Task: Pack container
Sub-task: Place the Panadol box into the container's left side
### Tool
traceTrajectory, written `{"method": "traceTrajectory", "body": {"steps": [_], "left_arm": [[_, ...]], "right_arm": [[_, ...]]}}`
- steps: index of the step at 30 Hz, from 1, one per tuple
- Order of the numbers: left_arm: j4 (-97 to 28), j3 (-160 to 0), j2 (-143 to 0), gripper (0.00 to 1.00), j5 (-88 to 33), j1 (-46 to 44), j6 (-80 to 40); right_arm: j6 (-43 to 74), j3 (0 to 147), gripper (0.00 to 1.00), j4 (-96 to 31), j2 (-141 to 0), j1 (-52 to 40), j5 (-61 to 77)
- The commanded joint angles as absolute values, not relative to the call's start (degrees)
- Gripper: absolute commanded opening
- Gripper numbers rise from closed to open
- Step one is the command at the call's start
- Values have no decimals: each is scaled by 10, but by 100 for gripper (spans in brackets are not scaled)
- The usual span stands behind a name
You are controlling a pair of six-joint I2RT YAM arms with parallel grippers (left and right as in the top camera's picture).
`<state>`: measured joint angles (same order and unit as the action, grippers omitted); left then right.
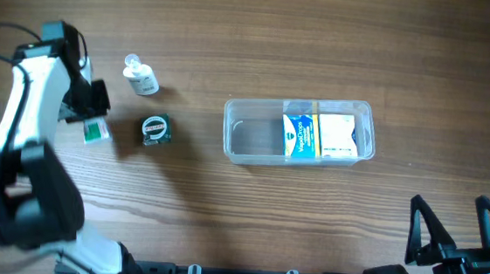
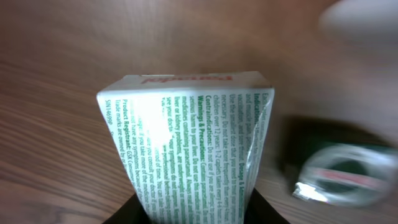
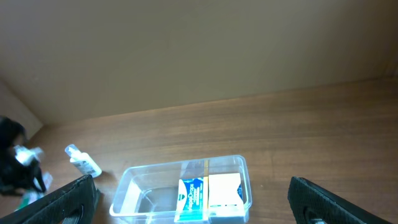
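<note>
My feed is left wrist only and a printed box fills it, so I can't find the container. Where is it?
Observer: The container sits on the table, right of centre, well away from the left gripper holding the printed box.
Operator: Anything in it?
Observer: Two boxes in its right half: a blue-and-white box and a pale yellow box.
Operator: The right arm?
Observer: The right gripper is open at the near right edge, holding nothing.

White bottle (image 1: 141, 77) near a dark green tape measure (image 1: 154, 130), both on the wooden table (image 1: 253, 33).
</note>
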<state>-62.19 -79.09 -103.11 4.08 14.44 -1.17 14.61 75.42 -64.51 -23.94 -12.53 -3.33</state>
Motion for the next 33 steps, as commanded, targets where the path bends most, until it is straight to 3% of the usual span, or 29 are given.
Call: {"method": "traceTrajectory", "body": {"steps": [1,7,8,13,17,24,33], "left_arm": [[-628,-827,-907,39,-27,104,-37],[-599,-827,-772,41,-58,-47,-37],[-578,-827,-756,41,-58,-113,-37],[-526,-827,-789,46,-40,-296,-34],[-481,-827,-870,46,-21,-380,-15],[-453,-827,-1044,42,16,-433,146],[-469,-827,-1068,46,72,-408,366]], "right_arm": [[136,754,100,-644,-242,-124,-45],[136,754,100,-644,-242,-124,-45],[135,754,100,-644,-242,-124,-45],[136,754,100,-644,-242,-124,-45],[136,754,100,-644,-242,-124,-45],[136,754,100,-644,-242,-124,-45],[136,754,100,-644,-242,-124,-45]]}}
